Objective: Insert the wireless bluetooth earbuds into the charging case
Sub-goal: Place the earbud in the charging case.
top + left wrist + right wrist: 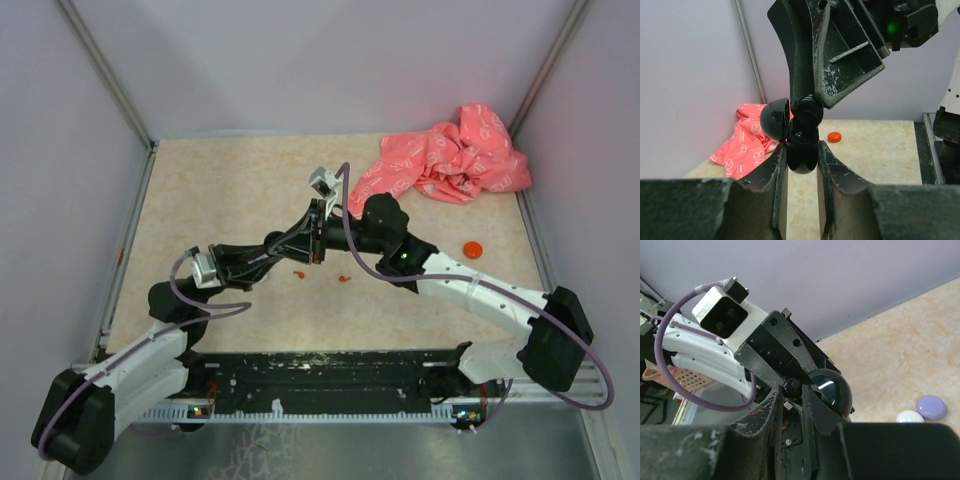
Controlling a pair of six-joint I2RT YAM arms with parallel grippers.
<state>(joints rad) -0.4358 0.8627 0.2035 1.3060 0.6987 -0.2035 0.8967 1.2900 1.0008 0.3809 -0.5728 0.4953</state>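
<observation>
Earbud (pixel 791 386), the dark one, sits pinched in the clenched right gripper (pixel 792 392), right at the mouth of the charging case (pixel 802 155). The left gripper (pixel 801 147) grasps this case by its body, and both seem to be lifted above the middle of the table (pixel 230 200).

I think the first danger is a slip. The earbud is much smaller than the fingers that hold it, so a little twist, or a release before it is seated, can let it fall to the table. The second danger is a wrong angle: if the earbud does not match its socket, pushing can tilt the smooth case between the left fingers or press it out of them. The open lid (pixel 774 120) stands just beside the right fingers, and a sideways move can knock it shut.

The earbud looks bean-like, glossy and almost black, with a faint purple shine. Only a small part of it shows between the fingers, so I cannot tell how it is turned. The case is black, rounded and very shiny, with its domed lid swung to one side.

Further out, two small red pieces (pixel 297 272), maybe other earbuds, lie on the table below the grippers. A red disc (pixel 472 248) lies well apart from them, a white disc (pixel 910 416) and a purple disc (pixel 931 406) lie close by, and a pink cloth (pixel 445 165) is in the far corner.
</observation>
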